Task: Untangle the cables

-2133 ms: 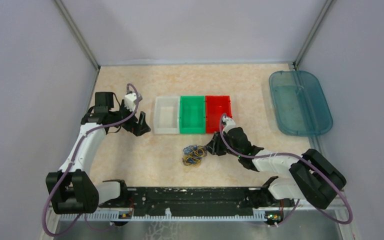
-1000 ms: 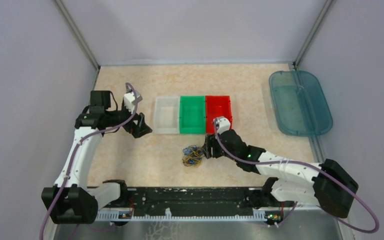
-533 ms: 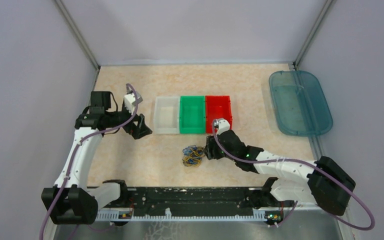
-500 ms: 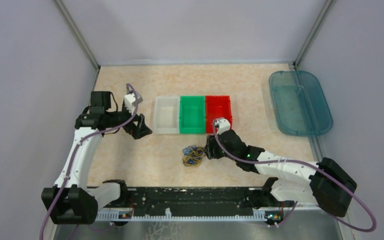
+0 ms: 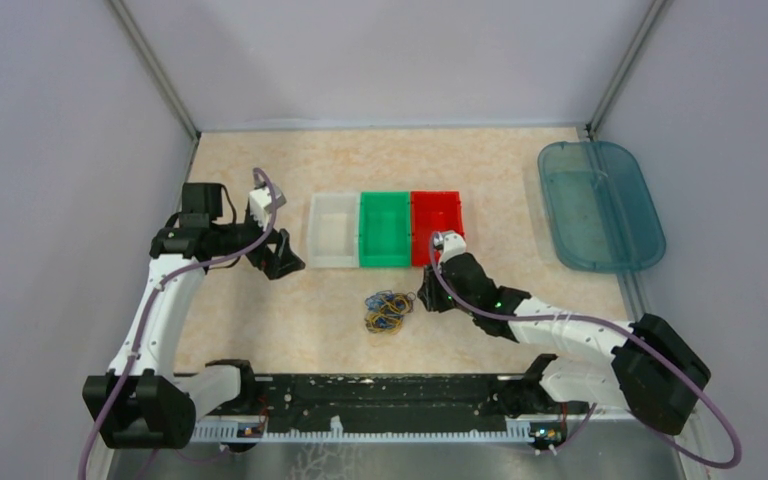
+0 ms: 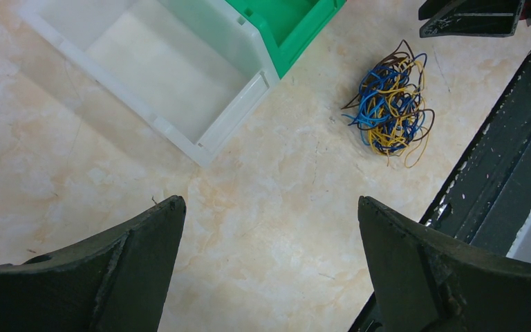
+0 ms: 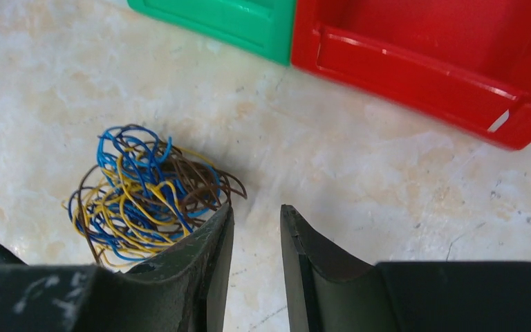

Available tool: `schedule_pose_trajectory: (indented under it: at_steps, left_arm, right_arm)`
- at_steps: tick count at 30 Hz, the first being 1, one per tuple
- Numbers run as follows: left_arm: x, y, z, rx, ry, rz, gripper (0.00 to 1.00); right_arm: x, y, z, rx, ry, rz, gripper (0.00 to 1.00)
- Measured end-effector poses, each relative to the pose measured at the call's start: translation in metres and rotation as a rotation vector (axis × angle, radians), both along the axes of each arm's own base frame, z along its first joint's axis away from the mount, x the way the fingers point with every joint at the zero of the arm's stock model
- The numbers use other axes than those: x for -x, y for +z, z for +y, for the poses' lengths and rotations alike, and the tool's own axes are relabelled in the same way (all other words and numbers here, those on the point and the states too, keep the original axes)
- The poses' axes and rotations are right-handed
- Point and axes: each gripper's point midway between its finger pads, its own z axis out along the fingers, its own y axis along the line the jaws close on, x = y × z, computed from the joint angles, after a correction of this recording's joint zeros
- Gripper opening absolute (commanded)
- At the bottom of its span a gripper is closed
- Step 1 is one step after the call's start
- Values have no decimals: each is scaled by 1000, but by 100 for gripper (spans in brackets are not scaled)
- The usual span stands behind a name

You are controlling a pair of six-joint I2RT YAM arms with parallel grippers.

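The cables (image 5: 387, 311) lie as a small tangled bundle of blue, yellow and dark brown wire on the table in front of the bins. In the right wrist view the cables (image 7: 145, 194) sit just left of my right gripper (image 7: 256, 207). Its jaws stand narrowly apart with bare table between them, and the left finger (image 7: 207, 256) hides the bundle's near edge. From above, the right gripper (image 5: 428, 295) is just right of the bundle. My left gripper (image 6: 269, 200) hangs wide open and empty, with the cables (image 6: 390, 111) far ahead of it. That left gripper (image 5: 280, 256) is left of the white bin.
A white bin (image 5: 333, 230), a green bin (image 5: 385, 228) and a red bin (image 5: 436, 225) stand in a row behind the bundle. A blue translucent tray (image 5: 600, 205) lies at the far right. The black base rail (image 5: 380, 395) runs along the near edge.
My right gripper has drawn back a little to the right, away from the bundle, and its jaws are open as far as before. The left arm has risen a little and the bundle has not moved.
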Motion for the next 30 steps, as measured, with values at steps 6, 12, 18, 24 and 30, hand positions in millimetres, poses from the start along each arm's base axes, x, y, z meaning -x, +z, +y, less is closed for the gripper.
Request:
schedule_pose_trajectory:
  at_steps: [6, 12, 18, 24, 30]
  left_arm:
    - [0, 0, 0, -2, -3, -1, 100]
    - [1, -1, 0, -3, -5, 0, 100]
    - [1, -1, 0, -3, -5, -1, 100]
    - [0, -1, 0, -5, -7, -1, 100]
    - [0, -2, 0, -8, -13, -4, 100]
  right_arm:
    - [7, -11, -1, 6, 21, 25, 38]
    - [4, -21, 5, 9, 29, 37, 38]
    - [-2, -28, 10, 9, 21, 33, 40]
    - [-12, -26, 18, -30, 2, -1, 36]
    - [-13, -36, 31, -27, 6, -20, 9]
